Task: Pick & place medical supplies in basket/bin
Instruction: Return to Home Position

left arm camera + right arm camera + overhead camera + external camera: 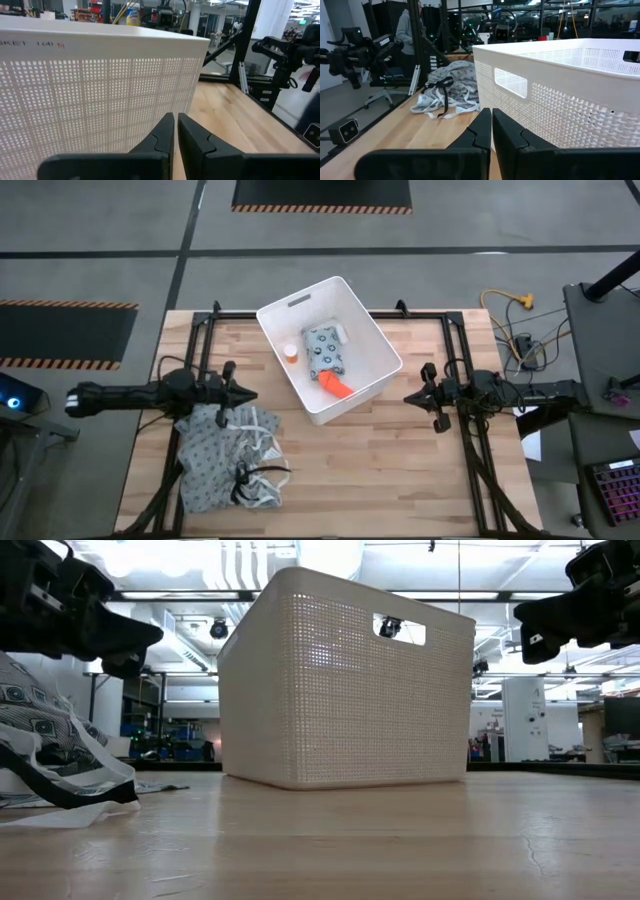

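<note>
The white tub (372, 330) stands on the table's far middle, turned at an angle. Inside it lie the pale blue-grey dotted packet (324, 350), the orange tapered piece (336, 385), the white-capped orange bottle (290, 353) and a small white piece (343, 333). My left gripper (252, 394) hovers left of the tub, shut and empty, its tips (175, 122) pointing at the tub's mesh wall (100, 95). My right gripper (407, 396) hovers right of the tub, shut and empty, near the tub's corner (485, 65).
A crumpled patterned cloth with dark and white straps (228, 455) lies on the near left of the table, under my left arm. Bare wood (380, 470) spreads across the near middle and right. A person (410, 30) stands beyond the table's left side.
</note>
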`<state>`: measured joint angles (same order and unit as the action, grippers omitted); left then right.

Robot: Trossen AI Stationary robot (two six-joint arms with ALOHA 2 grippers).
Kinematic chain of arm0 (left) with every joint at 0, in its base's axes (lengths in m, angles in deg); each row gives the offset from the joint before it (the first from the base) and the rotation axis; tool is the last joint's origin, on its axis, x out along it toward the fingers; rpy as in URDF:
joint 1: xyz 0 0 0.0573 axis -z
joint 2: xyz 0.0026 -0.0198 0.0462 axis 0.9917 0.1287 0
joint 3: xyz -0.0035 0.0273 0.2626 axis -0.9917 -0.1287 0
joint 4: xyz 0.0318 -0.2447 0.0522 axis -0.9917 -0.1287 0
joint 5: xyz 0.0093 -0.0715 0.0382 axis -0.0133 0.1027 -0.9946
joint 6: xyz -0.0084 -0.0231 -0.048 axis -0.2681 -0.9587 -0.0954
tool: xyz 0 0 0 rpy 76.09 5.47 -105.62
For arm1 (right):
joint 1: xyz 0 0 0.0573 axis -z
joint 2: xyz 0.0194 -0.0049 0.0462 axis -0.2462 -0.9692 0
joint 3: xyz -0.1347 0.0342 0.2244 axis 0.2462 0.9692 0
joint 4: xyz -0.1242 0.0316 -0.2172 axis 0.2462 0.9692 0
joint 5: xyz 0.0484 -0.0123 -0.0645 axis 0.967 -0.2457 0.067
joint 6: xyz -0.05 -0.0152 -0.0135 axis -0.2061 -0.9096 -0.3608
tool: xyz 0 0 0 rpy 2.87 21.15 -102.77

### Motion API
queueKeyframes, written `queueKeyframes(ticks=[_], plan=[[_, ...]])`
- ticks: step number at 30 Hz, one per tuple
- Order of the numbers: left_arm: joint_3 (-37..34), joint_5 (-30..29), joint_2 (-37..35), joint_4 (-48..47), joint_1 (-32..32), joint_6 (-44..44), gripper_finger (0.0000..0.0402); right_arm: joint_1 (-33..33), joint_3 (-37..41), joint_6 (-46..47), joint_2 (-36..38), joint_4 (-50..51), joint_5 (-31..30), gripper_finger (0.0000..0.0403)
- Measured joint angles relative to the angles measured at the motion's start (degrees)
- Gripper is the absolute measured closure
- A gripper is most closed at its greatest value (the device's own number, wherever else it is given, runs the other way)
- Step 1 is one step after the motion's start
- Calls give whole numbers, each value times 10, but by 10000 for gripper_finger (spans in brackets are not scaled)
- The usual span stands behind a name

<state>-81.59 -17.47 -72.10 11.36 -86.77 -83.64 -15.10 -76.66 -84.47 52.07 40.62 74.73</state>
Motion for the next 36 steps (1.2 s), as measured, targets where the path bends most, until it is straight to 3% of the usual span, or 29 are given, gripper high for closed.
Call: queueKeyframes(ticks=[36], plan=[[0, 0, 50, 0, 0, 0, 396, 0, 0, -4, -1, 0, 0, 394]])
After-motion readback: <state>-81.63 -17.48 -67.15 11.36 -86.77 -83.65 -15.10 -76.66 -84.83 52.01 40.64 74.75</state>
